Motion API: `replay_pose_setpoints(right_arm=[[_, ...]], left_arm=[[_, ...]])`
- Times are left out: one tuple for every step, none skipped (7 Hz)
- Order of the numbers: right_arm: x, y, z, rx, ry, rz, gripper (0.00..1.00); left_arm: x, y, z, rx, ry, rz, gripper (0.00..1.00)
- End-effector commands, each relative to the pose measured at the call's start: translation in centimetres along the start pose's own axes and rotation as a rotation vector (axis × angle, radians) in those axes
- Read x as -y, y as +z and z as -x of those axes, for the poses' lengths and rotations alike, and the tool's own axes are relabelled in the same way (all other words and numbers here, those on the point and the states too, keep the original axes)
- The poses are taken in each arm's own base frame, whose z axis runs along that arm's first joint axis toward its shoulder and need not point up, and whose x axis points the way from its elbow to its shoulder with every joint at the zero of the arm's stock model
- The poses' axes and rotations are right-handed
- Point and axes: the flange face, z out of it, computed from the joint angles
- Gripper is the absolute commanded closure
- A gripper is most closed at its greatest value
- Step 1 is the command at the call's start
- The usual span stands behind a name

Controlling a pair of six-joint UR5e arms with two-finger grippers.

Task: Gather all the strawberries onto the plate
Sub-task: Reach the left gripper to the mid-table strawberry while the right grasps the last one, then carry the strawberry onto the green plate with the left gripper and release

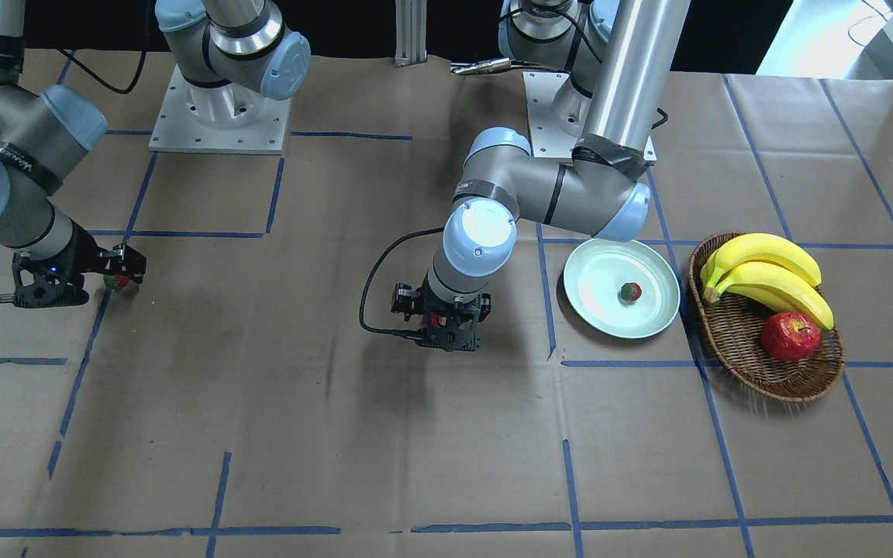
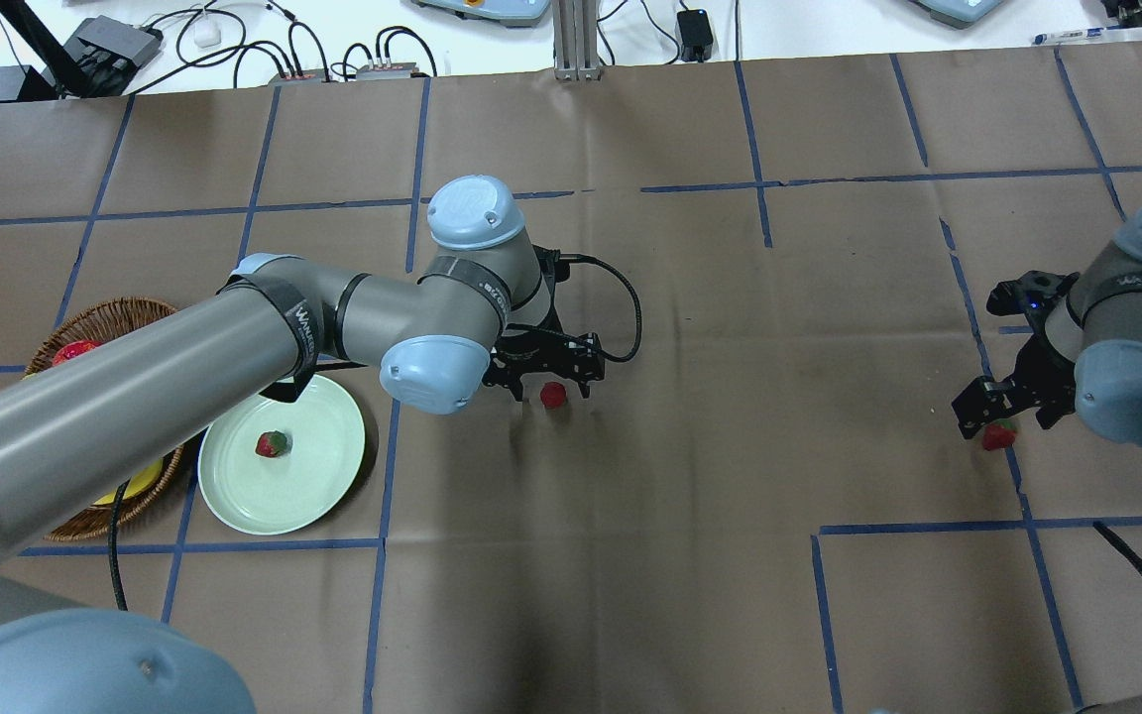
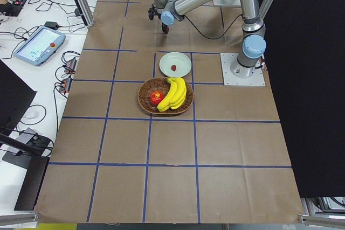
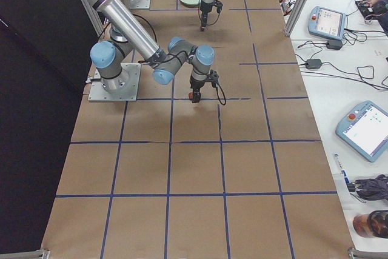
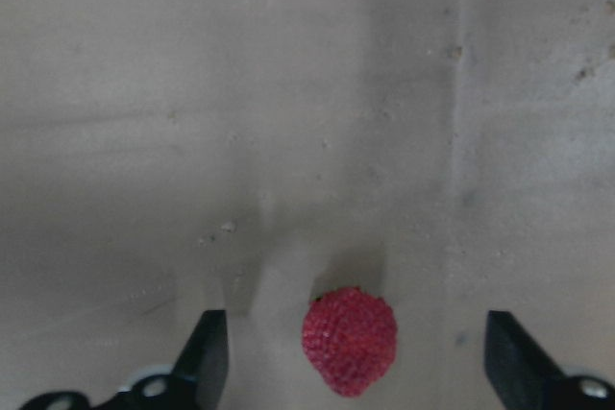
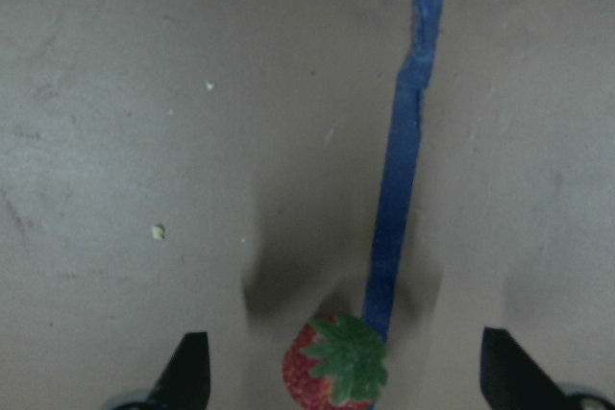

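One strawberry point(image 2: 272, 444) lies in the pale green plate point(image 2: 318, 481), also seen from the front point(image 1: 630, 291). My left gripper point(image 2: 549, 382) is open, low over a second strawberry point(image 2: 553, 395). In the left wrist view that strawberry point(image 5: 350, 339) lies on the paper between the two fingers point(image 5: 207, 357), untouched. My right gripper point(image 2: 1002, 421) is open over the third strawberry point(image 2: 999, 433). In the right wrist view this strawberry point(image 6: 334, 362) lies by a blue tape line between the spread fingers point(image 6: 187, 367).
A brown wicker basket point(image 1: 764, 376) with bananas point(image 1: 772, 275) and a red apple point(image 1: 790, 335) stands right beside the plate point(image 1: 594, 298). The left arm's forearm passes over the basket and plate edge in the overhead view. Blue tape lines cross the brown paper.
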Motion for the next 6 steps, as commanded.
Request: replay_pose_setpoints(right_arm=[[-0.7,0.6,0.4,0.003,0.002,0.007,0.09],[-0.6,0.5,0.4,0.000,0.004,0.005,0.27],[-0.6,0.4,0.3,-0.003,0.004,0.007,0.50],[-0.6,0.4,0.3,-0.003,0.002,0.007,0.73],[-0.6,0.4,0.3,-0.003,0.002,0.007,0.90],[-0.3,-0.2,0.0,-0.011,0.004,-0.006,0.96]], left_arm=[[-0.1,0.2,0.1,0.004,-0.005,0.013,0.76],[-0.2,0.3,0.2,0.006,-0.006,0.014,0.90],[-0.2,-0.2,0.2,0.008,-0.004,0.004,1.00],[-0.2,-2.0,0.5,0.010,0.002,-0.027,1.00],[-0.2,-4.8,2.6,0.046,-0.019,-0.054,1.00],[-1.3,-7.9,6.2,0.127,0.004,-0.052,1.00]])
